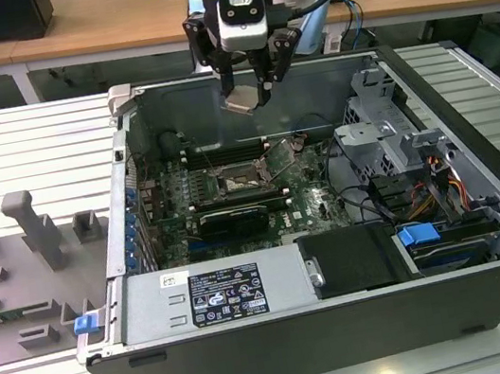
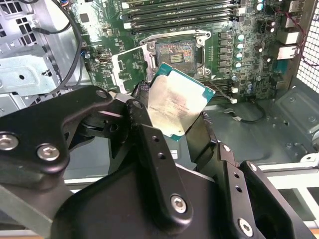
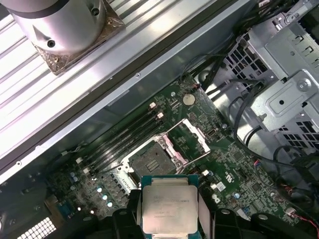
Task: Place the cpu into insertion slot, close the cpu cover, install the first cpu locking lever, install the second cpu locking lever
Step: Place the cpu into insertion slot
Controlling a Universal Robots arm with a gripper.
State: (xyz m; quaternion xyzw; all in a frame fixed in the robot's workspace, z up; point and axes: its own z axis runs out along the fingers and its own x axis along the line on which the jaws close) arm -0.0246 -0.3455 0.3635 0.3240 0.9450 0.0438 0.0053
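My gripper (image 1: 244, 100) hangs above the open computer case, shut on the cpu (image 1: 243, 102), a flat square chip with a pale metal top. In both wrist views the cpu (image 2: 174, 102) (image 3: 169, 206) sits between the black fingers (image 2: 143, 119), tilted, well above the board. Below it lies the insertion slot (image 1: 239, 181) (image 2: 175, 52) (image 3: 158, 158), a dark square socket in the green board, uncovered. The cpu cover (image 1: 280, 156) (image 2: 130, 67) (image 3: 192, 139) stands swung up beside the slot on its hinge.
Long memory slots (image 1: 225, 153) run behind the socket and a black vented card (image 1: 231, 219) lies in front of it. A drive cage (image 1: 384, 126) with cables fills the exterior view's right, a power supply (image 1: 215, 294) the front. A grey fixture plate (image 1: 31, 252) lies outside the case.
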